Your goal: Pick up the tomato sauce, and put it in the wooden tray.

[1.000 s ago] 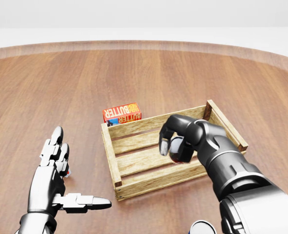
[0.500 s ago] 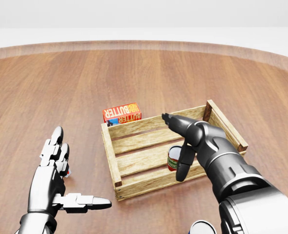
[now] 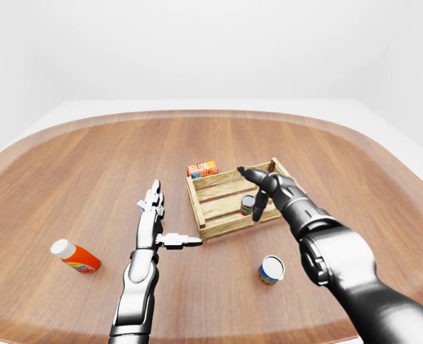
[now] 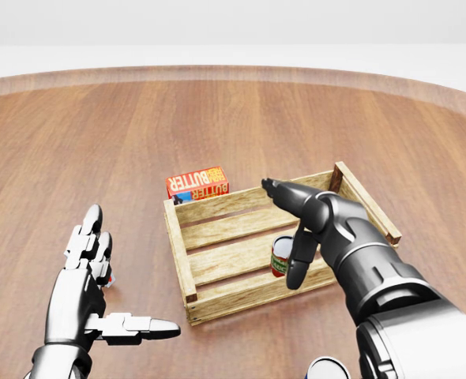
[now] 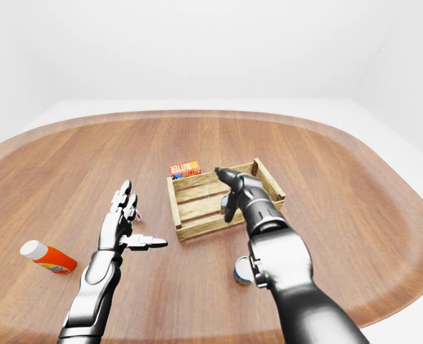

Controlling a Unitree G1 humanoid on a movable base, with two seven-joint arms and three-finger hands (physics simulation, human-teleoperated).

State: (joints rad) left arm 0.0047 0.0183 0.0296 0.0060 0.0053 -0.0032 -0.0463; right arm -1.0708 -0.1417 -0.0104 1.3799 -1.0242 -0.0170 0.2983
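The tomato sauce (image 4: 280, 257) is seen standing inside the wooden tray (image 4: 184, 264). The right hand (image 4: 298, 223) is spread above it, fingers parted; the left hand (image 4: 91, 292) is held flat, grasping nothing.

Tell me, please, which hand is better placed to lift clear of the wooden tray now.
The right hand: it hangs open above the tomato sauce can, which stands in the wooden tray. The left hand is open beside the tray.

Slatted raw-wood tray (image 4: 187, 272), glossy wood table (image 4: 217, 118), one white and one black hand.
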